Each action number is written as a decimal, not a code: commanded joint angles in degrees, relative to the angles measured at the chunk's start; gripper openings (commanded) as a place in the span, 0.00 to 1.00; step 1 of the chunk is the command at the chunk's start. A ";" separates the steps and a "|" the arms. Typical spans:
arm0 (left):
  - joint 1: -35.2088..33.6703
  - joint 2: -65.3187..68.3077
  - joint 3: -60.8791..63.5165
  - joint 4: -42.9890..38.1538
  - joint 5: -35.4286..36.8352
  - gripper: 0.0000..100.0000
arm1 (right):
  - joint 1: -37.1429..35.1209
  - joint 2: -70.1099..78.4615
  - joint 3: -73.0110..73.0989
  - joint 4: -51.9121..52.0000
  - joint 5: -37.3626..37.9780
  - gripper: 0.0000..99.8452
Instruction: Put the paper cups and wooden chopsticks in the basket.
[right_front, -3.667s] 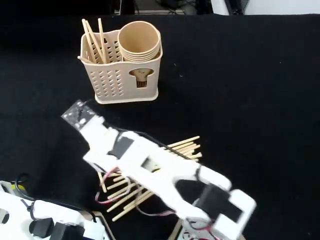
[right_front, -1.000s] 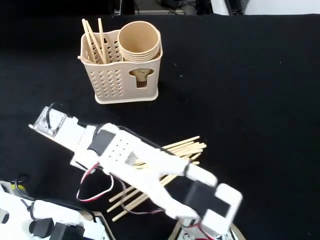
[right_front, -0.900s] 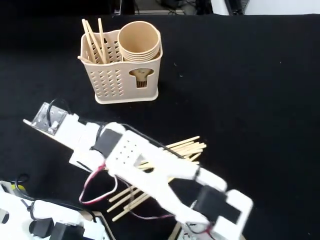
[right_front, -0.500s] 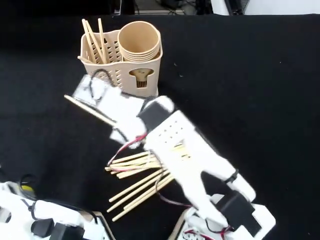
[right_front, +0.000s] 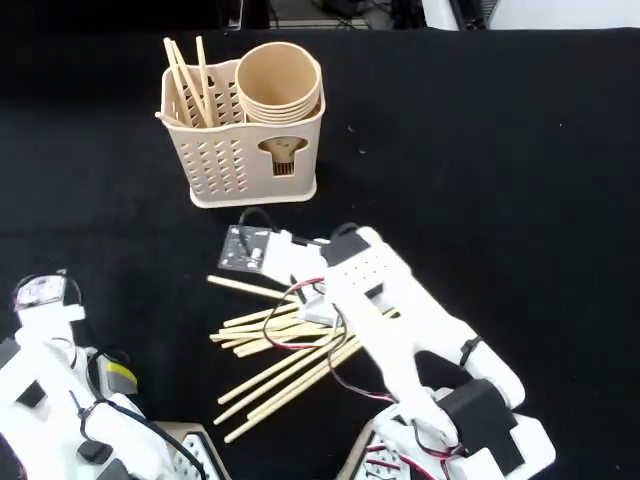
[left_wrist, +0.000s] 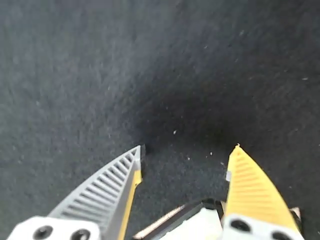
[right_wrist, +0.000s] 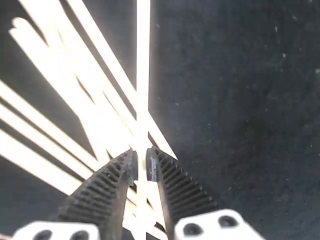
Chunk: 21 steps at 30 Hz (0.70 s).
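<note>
The right tool pinches one wooden chopstick, held flat with its long side running across the front of the basket, which stands near, farther back.

one basket, one cup stack, chopsticks in three lots
one basket on the desk; one stack of paper cups, at least four rims, exact number unclear; three or four upright chopsticks; roughly ten loose chopsticks, some hidden under an arm; one single chopstick; two claws, left claw and right claw.
</note>
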 joint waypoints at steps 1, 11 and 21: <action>3.47 -0.44 0.40 -1.49 -0.18 0.28 | 2.02 -1.80 0.31 -2.73 0.88 0.12; 9.98 -0.44 3.12 -12.40 17.14 0.28 | 1.85 -1.80 0.92 -2.55 0.70 0.16; 10.07 -0.44 3.47 -12.40 17.67 0.28 | -0.26 5.41 2.07 -6.68 0.62 0.16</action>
